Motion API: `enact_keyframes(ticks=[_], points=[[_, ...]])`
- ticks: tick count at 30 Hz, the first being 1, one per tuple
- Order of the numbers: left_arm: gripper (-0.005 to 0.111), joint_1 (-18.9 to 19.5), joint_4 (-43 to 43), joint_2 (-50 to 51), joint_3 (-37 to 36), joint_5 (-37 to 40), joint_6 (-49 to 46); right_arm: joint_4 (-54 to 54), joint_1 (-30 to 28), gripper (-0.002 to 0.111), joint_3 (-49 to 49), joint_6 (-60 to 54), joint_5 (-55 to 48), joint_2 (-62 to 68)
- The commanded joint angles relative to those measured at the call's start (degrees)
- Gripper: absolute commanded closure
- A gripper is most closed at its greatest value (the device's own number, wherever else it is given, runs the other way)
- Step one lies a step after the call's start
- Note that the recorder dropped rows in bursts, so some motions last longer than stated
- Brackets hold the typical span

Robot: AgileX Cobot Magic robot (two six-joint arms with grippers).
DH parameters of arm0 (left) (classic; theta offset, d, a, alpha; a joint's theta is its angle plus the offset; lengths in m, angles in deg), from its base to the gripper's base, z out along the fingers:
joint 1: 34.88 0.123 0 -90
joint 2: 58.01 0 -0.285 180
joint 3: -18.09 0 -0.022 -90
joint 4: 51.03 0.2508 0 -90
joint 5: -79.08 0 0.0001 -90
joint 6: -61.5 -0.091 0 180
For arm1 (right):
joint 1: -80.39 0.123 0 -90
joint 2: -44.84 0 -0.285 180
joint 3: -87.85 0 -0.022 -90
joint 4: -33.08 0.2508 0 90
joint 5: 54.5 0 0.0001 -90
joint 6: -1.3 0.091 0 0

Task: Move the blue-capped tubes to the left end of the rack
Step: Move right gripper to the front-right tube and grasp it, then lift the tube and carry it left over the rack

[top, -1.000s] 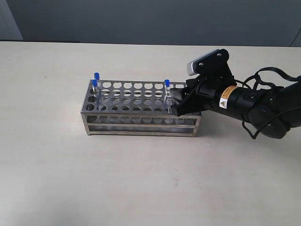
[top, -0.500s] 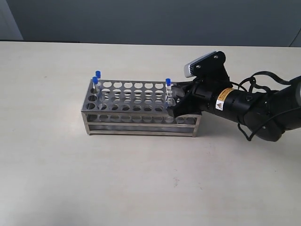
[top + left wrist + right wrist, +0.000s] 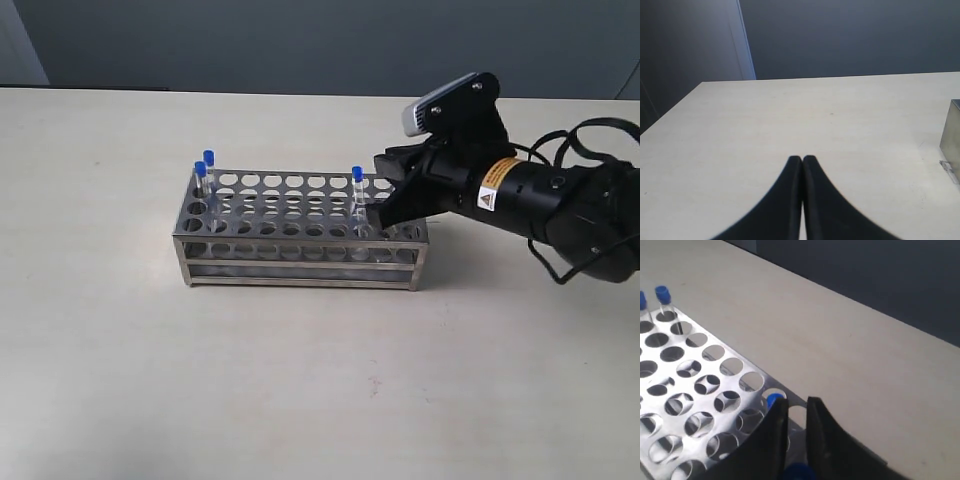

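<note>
The steel rack [image 3: 300,255] stands mid-table. Two blue-capped tubes [image 3: 204,168] stand in holes at its left end, and a third [image 3: 357,182] stands near its right end. My right gripper [image 3: 382,195] hangs tilted over the rack's right end. In the right wrist view the right gripper [image 3: 796,402] has its jaws drawn close, with a blue cap [image 3: 797,471] pinched deep between them; that tube's body is hidden. Another blue cap [image 3: 774,400] shows just behind one finger. My left gripper [image 3: 802,159] is shut on nothing above bare table.
The rack's perforated top [image 3: 742,362] has many unfilled holes between its two ends. The two far tubes [image 3: 662,294] show at the rack's far end in the right wrist view. A corner of the rack [image 3: 952,130] shows in the left wrist view.
The right gripper's jaws have closed from wide to narrow over the rack's right end, and the arm has since risen slightly. The three standing tubes have not moved.
</note>
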Motion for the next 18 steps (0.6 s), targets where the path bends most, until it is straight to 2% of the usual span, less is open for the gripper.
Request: enact_keyframes(ticks=[1, 10, 18], points=[[0.106, -0.44, 0.00, -0.21, -0.29, -0.67, 0.21, -0.37, -0.83, 0.109, 0.07, -0.72, -1.11, -4.79], [0.106, -0.44, 0.00, -0.21, -0.29, -0.67, 0.21, -2.86, 0.60, 0.109, 0.36, -0.49, 3.75, -9.16], [0.106, -0.44, 0.00, -0.21, -0.29, -0.67, 0.21, -9.32, 6.45, 0.109, 7.85, 4.66, 1.62, -8.55]])
